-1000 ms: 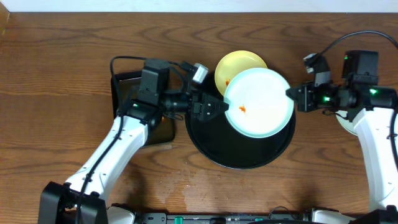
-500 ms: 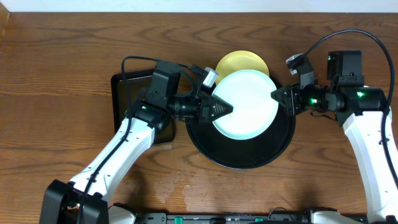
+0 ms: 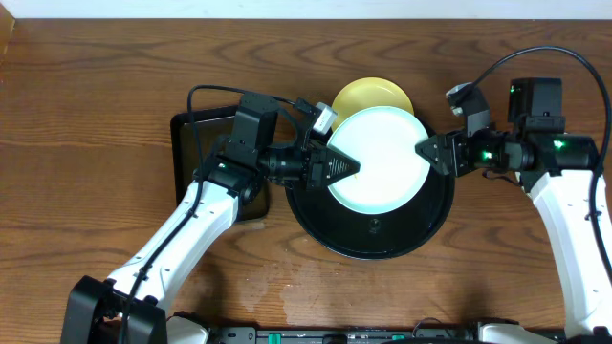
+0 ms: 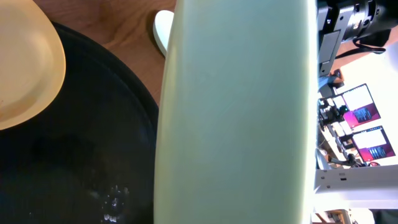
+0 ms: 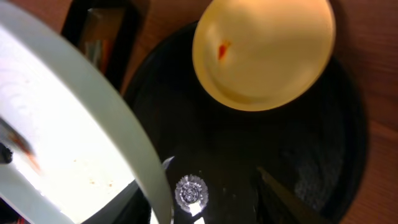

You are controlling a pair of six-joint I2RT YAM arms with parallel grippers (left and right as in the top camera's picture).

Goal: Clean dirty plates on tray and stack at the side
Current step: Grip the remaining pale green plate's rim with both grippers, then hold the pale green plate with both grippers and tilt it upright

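Scene: I am watching a two-armed hold over the round black tray (image 3: 382, 244), with the mint plate (image 3: 382, 162) raised above it between both grippers.

Left gripper (image 3: 346, 167): closed on the mint plate's rim at 9 o'clock. Overhead shows its tips pinching the edge. Its own wrist camera is filled by the plate, so the fingers are out of sight there.

Right gripper (image 3: 424, 153): at the rim's 3 o'clock with its jaws parted. In its wrist view one finger (image 5: 277, 193) stands clear of the rim, and the other shows dark against the plate's face. I judge that it bears no weight.

Where the plates are: the mint plate sits over the tray's upper half and covers the lower edge of the yellow plate (image 3: 368, 94). The yellow plate lies at the tray's 12 o'clock, and its orange smear (image 5: 222, 48) shows plainly.

Relation that matters: the rectangular black tray (image 3: 186, 143) lies at 9 o'clock from the plate, just beyond the left wrist. So the left arm is the nearer one, and it already has the grip. The plate is round and has no long axis — the line between the grippers runs 9 to 3.

Hard to read: I can find three plates, one mostly hidden under the right arm. The mint plate's tilt is unclear, and any smear on it is a blur at the edge of the right wrist view. The left arm hides most of the rectangular tray, so I cannot make out what it holds.
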